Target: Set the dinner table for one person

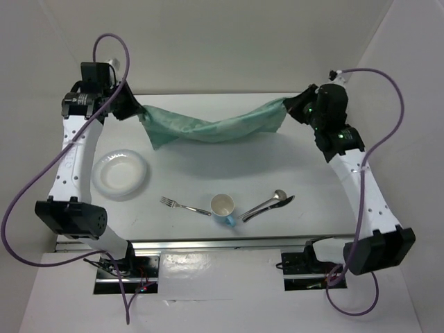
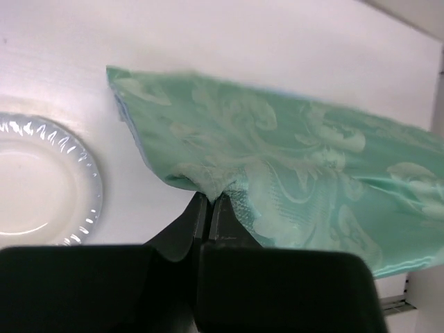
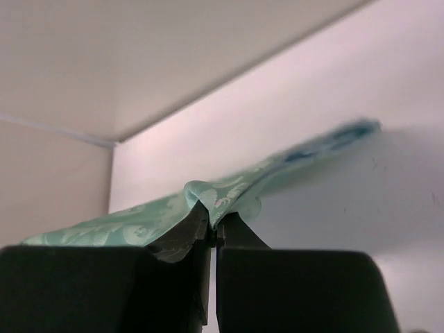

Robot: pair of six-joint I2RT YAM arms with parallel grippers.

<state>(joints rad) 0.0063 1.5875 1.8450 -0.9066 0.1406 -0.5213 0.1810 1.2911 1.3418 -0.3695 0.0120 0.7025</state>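
Observation:
A pale green patterned cloth placemat [image 1: 208, 127] hangs stretched between my two grippers above the far part of the white dinner table [image 1: 305, 173], sagging in the middle. My left gripper [image 1: 133, 109] is shut on its left corner; the left wrist view shows the cloth [image 2: 291, 166] pinched at the gripper [image 2: 209, 196]. My right gripper [image 1: 291, 105] is shut on the right corner, which the right wrist view shows as cloth [image 3: 229, 191] folded over the gripper [image 3: 214, 220]. A white plate [image 1: 121, 173], fork [image 1: 183, 206], cup [image 1: 223, 207], spoon [image 1: 269, 201] and knife [image 1: 272, 206] lie on the table.
The plate also shows at the left of the left wrist view [image 2: 38, 184]. The cup has a blue outside and lies near the front rail [image 1: 215, 244]. White walls close the table at the back and sides. The arm bases stand at the near edge.

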